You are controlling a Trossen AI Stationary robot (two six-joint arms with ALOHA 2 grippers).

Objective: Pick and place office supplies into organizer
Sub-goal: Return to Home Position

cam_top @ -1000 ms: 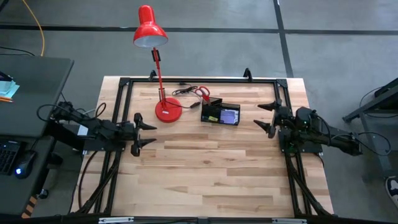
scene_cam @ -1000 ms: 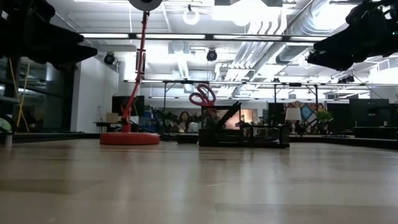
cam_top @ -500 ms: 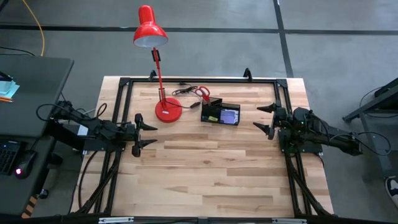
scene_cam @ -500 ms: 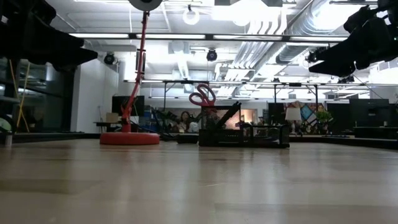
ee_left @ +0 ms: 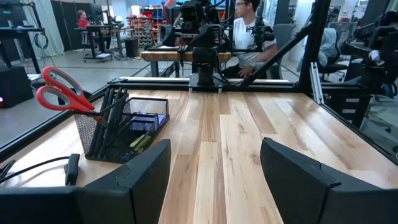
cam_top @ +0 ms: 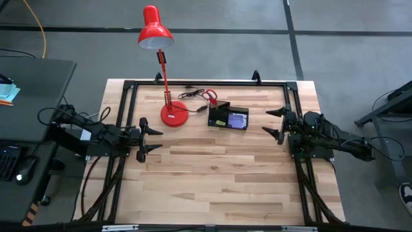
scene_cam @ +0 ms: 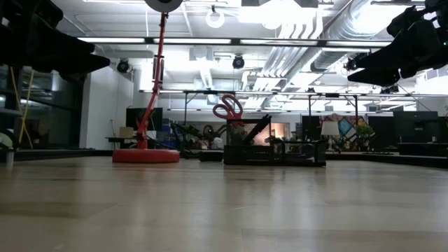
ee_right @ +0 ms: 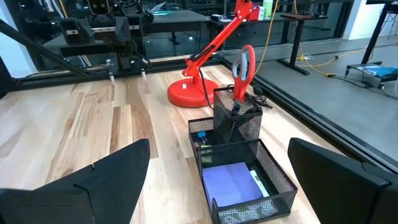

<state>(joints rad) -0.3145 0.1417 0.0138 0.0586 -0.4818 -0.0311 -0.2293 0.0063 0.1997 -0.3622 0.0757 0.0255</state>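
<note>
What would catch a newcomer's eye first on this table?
Most likely the tall red desk lamp near the far edge of the wooden table. Beside it sits the black mesh desk organizer, red-handled scissors upright in its tall compartment, a purple square notepad flat in the low one. The left claw and right claw hang open at opposite sides.

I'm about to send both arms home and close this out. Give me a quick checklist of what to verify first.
1. Scissors in organizer: ok, standing handles-up in its tall cup.
2. Purple notepad in organizer: ok, flat in the low compartment.
3. Left gripper empty: ok, open, at the table's left side.
4. Right gripper empty: ok, open, apart from the organizer.
5. Lamp upright: ok.
6. All pens stowed: cannot tell; dark sticks share the cup.
</note>
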